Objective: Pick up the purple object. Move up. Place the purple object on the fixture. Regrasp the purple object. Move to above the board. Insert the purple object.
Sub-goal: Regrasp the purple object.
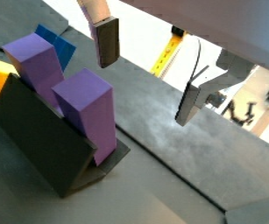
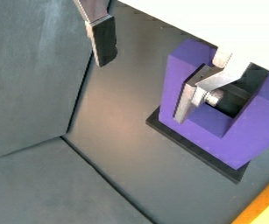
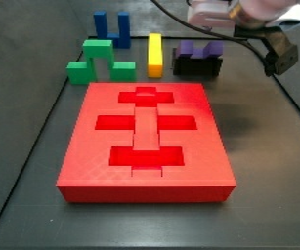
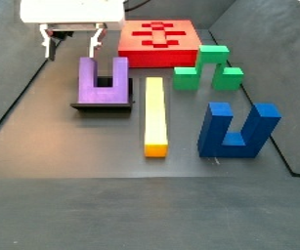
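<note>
The purple object (image 4: 104, 80) is a U-shaped block standing prongs-up on the black fixture (image 4: 103, 104). It shows as well in both wrist views, as the purple object (image 1: 88, 109) and the purple object (image 2: 207, 118). My gripper (image 4: 71, 51) hangs open just off to the side of it, higher than the prong tops. Nothing lies between the fingers (image 1: 106, 44). In a wrist view the gripper (image 2: 143, 87) has one finger (image 2: 192, 98) showing in front of the block, and I cannot tell whether it touches. The red board (image 3: 146, 132) lies apart from the fixture (image 3: 198, 68).
A yellow bar (image 4: 153, 117) lies next to the fixture. A blue U-shaped block (image 4: 237, 127) and green stepped blocks (image 4: 204, 68) stand beyond it. Dark walls bound the floor on both sides.
</note>
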Motion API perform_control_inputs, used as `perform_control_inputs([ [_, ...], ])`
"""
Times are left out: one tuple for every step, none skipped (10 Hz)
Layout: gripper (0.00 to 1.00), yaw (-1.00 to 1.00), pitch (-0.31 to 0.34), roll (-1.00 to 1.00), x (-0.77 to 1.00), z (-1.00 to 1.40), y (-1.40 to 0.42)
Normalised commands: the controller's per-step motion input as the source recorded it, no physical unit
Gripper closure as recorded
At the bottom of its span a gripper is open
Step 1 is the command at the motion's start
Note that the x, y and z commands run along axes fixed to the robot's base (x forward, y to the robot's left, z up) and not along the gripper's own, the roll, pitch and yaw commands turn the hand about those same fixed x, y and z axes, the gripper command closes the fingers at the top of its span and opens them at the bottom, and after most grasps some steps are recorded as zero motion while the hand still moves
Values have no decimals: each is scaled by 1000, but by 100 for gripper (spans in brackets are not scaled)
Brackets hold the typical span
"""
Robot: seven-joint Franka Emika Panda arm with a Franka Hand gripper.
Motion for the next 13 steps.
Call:
perform_control_inputs([
  [0, 0, 14, 317, -9, -37, -114],
  [0, 0, 0, 257, 0, -6, -103],
  [0, 0, 0, 129, 0, -80, -89],
  [0, 49, 0, 120, -40, -131, -171],
  [0, 126, -26, 0, -11, -123, -100],
  [0, 126, -29, 0, 0, -151, -26],
  [0, 123, -54, -14, 0, -197, 0],
  [0, 129, -74, 0, 0, -229, 0],
  [0, 134, -66, 0, 0, -260, 0],
  [0, 129, -66, 0, 0, -251, 0],
  [0, 129, -77, 0, 0, -249, -20],
  [0, 129, -77, 0, 0, -240, -11],
  [0, 126, -91, -9, 0, -220, -3],
])
